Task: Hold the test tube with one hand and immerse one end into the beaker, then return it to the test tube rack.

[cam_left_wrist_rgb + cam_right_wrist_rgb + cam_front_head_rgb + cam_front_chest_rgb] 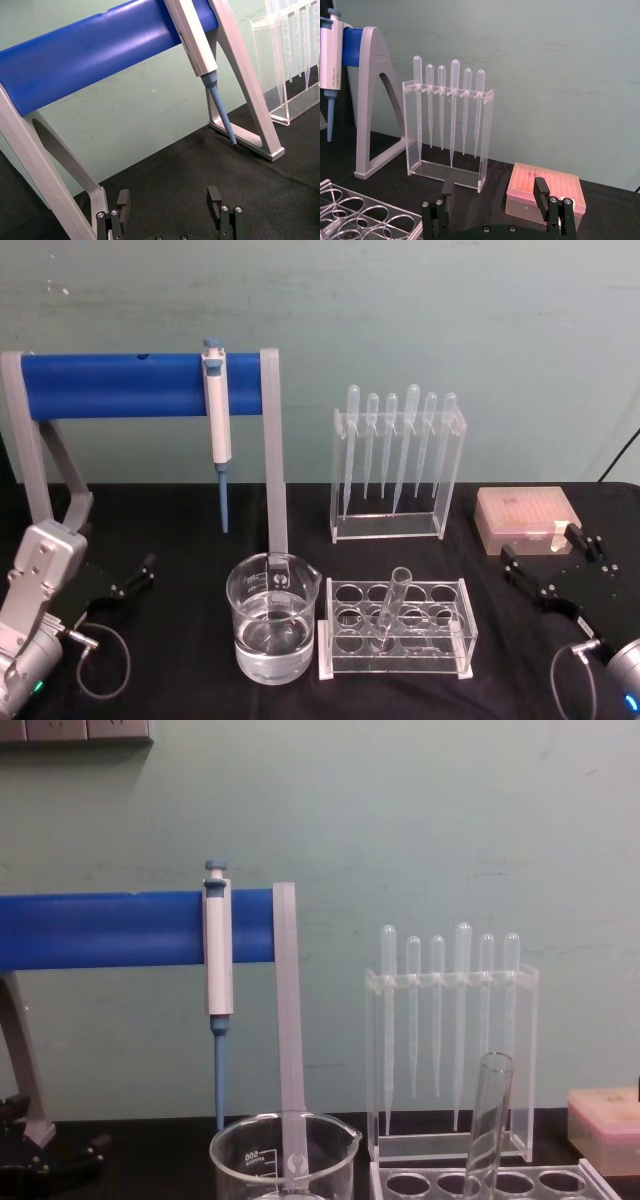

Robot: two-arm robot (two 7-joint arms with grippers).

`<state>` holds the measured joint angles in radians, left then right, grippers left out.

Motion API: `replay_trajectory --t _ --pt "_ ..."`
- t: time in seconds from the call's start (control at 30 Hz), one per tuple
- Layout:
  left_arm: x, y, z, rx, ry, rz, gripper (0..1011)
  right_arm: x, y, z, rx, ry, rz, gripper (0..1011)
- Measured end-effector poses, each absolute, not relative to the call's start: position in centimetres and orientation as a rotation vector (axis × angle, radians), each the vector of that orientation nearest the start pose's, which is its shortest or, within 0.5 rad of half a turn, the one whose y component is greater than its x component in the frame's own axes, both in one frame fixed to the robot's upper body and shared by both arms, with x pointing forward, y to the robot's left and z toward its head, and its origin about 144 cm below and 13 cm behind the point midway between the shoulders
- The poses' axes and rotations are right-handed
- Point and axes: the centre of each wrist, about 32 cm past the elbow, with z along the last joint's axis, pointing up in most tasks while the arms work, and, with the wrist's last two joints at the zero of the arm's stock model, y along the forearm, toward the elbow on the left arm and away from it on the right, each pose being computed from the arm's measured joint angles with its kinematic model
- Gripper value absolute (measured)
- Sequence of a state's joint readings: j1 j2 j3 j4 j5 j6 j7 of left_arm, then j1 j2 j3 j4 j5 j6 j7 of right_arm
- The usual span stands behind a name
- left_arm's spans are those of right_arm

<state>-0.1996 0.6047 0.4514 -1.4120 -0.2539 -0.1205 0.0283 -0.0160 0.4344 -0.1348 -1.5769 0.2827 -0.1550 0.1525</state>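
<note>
nearest, at the front edge of the black table point(180, 690): left gripper point(135, 575) at the front left corner, fingers apart around nothing; right gripper point(555, 558) at the front right corner, fingers likewise spread and empty. both held up above the table, well apart from the glassware.

between them, near the front edge: the beaker point(272, 617) left of centre, partly filled with clear liquid, spout toward the rack. just beside it on the right, touching or nearly so, a clear tube rack point(395, 630) with the test tube point(390, 605) standing in a middle hole, tilted, open rim leaning up and to the right, rounded bottom down in the rack.

farther back: a pipette stand point(398, 465) with six bulb-topped pipettes at mid table, a pink tip box point(525, 520) toward the right edge, and a blue-barred frame point(140, 385) toward the left rear with a micropipette point(216, 410) hanging from it.

nothing yet grasped, so the first step judged to be the reach for the tube. probably best taken by the right gripper, coming in from the right side, clear of the beaker. close on the upper part of the tube, above the rack top, matching its tilt. lift along the tube's own axis until the bottom clears the hole, then carry left over the beaker and lower the rounded end into the liquid without knocking the rim.
</note>
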Motion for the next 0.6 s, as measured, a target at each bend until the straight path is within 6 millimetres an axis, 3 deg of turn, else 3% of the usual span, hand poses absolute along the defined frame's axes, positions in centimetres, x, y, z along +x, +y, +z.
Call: replay_trajectory --t 0.6 --pt "48.86 30.97 113.98 0.304 -0.285 1.248 1000 45.17 -31.21 114.94 -0.046 -0.176 -1.274 1002"
